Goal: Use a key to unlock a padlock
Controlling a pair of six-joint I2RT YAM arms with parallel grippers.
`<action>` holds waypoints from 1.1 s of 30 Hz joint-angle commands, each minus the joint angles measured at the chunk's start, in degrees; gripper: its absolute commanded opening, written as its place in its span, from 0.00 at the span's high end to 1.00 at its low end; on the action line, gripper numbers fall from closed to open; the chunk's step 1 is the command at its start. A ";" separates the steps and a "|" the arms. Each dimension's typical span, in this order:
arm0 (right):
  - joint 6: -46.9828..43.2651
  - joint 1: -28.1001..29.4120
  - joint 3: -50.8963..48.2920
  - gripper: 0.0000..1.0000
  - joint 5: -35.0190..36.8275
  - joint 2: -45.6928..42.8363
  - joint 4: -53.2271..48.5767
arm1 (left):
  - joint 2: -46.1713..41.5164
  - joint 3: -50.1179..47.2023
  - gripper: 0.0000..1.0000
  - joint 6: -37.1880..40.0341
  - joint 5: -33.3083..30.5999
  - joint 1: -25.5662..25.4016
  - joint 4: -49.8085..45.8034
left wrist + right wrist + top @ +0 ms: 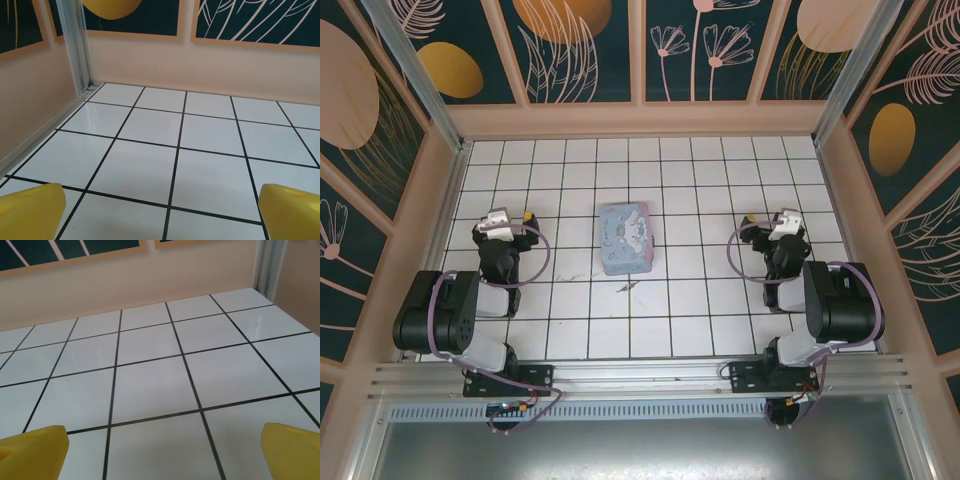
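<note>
A tiny dark metal thing, the padlock (629, 287), lies on the white tiled floor just in front of the pale blue printed box (625, 238). It is too small to show detail, and I cannot tell a key apart from it. My left gripper (506, 216) rests folded back at the left, well apart from the padlock. In the left wrist view it (165, 212) is open, its yellow fingertips (30, 210) far apart over bare tiles. My right gripper (782, 218) rests at the right. The right wrist view shows it (162, 452) open too, nothing between its fingertips (292, 447).
Wooden walls with dark floral panels (640, 120) enclose the tiled floor on three sides. Metal posts stand in the far corners (75, 50) (270, 265). An aluminium rail (640, 375) carries both arm bases at the near edge.
</note>
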 commanded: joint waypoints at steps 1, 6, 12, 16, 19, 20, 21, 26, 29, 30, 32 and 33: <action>-1.04 -0.46 1.09 0.01 -2.93 0.06 1.47 | -0.31 0.52 0.01 0.55 0.79 0.42 0.44; -0.92 -0.46 1.07 0.01 -3.00 0.08 1.34 | -0.33 0.47 0.01 0.54 0.79 0.42 0.44; -0.99 -0.48 1.15 0.01 -3.00 0.10 1.34 | -0.33 0.52 0.01 0.55 0.75 0.42 0.49; -0.99 -0.55 1.19 0.01 -3.01 0.02 1.34 | -0.34 0.50 0.01 0.56 0.79 0.42 0.44; -0.99 -0.51 1.07 0.01 -3.02 0.05 1.34 | -0.26 0.48 0.01 0.55 0.79 0.42 0.44; -0.99 -0.55 1.09 0.01 -3.01 0.06 1.34 | -0.28 0.52 0.01 0.55 0.83 0.42 0.44; -0.99 -0.48 1.16 0.01 -3.00 0.09 1.33 | -0.27 0.46 0.01 0.51 0.80 0.42 0.44; -0.99 -0.55 1.09 0.01 -3.00 0.10 1.34 | -0.27 0.52 0.01 0.56 0.81 0.42 0.44; -0.98 -0.54 1.14 0.01 -3.07 0.10 1.34 | -0.32 0.47 0.01 0.55 0.80 0.42 0.44; -0.98 -0.55 1.08 0.01 -3.11 0.08 1.34 | -0.27 0.48 0.01 0.55 0.80 0.42 0.44; -0.86 -0.62 1.23 0.01 -3.23 0.04 1.11 | -0.34 0.52 0.01 0.54 0.79 0.42 0.40; -0.68 -0.91 1.37 0.01 -3.71 0.10 1.00 | -0.26 0.48 0.01 0.55 0.80 0.42 0.44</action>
